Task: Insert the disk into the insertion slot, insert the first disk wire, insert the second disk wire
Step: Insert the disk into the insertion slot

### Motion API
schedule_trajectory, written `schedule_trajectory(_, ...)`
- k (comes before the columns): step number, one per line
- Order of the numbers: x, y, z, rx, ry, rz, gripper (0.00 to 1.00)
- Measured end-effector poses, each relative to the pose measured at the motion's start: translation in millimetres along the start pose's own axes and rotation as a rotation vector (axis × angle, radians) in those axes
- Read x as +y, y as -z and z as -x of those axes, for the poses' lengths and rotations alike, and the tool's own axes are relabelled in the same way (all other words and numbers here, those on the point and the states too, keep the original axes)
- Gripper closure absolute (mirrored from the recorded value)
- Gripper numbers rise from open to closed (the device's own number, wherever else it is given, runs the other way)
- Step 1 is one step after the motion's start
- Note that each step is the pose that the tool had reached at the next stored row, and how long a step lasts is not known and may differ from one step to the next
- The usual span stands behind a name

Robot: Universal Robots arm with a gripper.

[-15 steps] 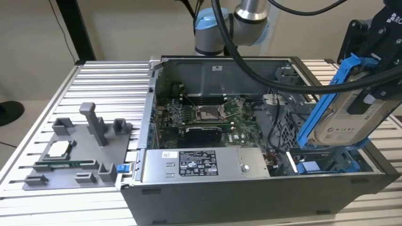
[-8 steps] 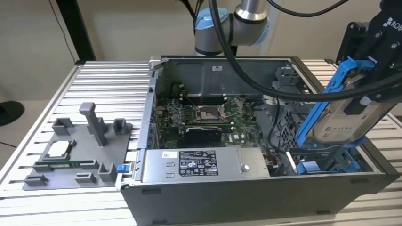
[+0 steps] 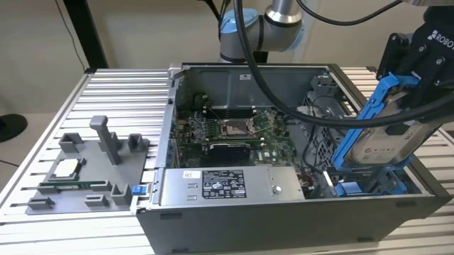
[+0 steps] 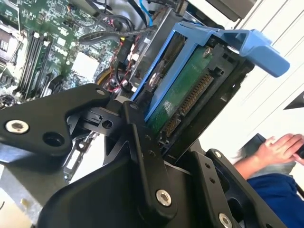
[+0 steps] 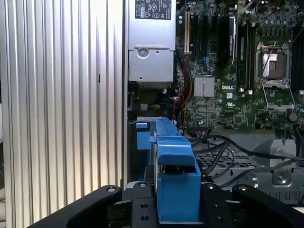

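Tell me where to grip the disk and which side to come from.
Grip the disk at its raised connector end, coming from above, as the gripper holds it now. It stands tilted, lower end over the insertion slot, so that end probably must stay free.

Grey power-supply box point(image 3: 225, 187) beside green motherboard point(image 3: 266, 139) — grey fixture tray point(image 3: 74, 199) well apart

Beige wall point(image 3: 142, 26), ribbed aluminium table point(image 3: 120, 101)

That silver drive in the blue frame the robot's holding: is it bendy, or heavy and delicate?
Probably stiff: the disk looks flat though the gripper clamps just one end. Likely dense for its size, given the metal body. Its exposed green circuit board suggests fragility.
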State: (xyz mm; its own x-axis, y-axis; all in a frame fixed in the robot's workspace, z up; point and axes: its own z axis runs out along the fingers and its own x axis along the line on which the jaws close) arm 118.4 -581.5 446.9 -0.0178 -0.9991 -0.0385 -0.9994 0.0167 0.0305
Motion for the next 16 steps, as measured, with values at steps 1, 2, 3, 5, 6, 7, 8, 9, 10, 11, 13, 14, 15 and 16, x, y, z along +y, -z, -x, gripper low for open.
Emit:
schedule_trajectory(1, 0.0, -0.3, 0.0, 0.0, 0.0, 0.0, 1.0)
schedule_trajectory(2, 0.0, -0.3, 0.0, 0.0001, 0.0, 0.0, 1.0)
schedule_trajectory(3, 0.0, -0.3, -0.1, 0.0001, 0.0, 0.0, 1.0)
schedule_trajectory(5, 0.0, -0.4, 0.0, 0.0, 0.0, -0.0001, 1.0)
schedule_trajectory(6, -0.1, -0.5, -0.1, -0.0001, 0.001, -0.0005, 1.0)
schedule_trajectory(7, 0.0, -0.7, -0.1, -0.0002, 0.001, -0.0014, 1.0)
schedule_trajectory(8, 0.0, -0.8, -0.1, -0.0002, 0.001, -0.0024, 1.0)
schedule_trajectory(9, -0.1, -1.0, -0.1, -0.0002, 0.001, -0.0035, 1.0)
schedule_trajectory(10, -0.1, -1.3, -0.1, -0.0002, 0.001, -0.0045, 1.0)
schedule_trajectory(11, -0.2, -1.5, -0.1, -0.0003, 0.002, -0.0058, 1.0)
schedule_trajectory(13, -0.2, -1.5, -0.1, -0.0001, 0.002, -0.0073, 1.0)
schedule_trajectory(14, -0.2, -1.5, -0.1, 0.0, 0.003, -0.0073, 1.0)
schedule_trajectory(15, -0.2, -1.5, -0.1, -0.0001, 0.003, -0.0073, 1.0)
schedule_trajectory(16, -0.2, -1.6, -0.1, -0.0001, 0.003, -0.0074, 1.0)
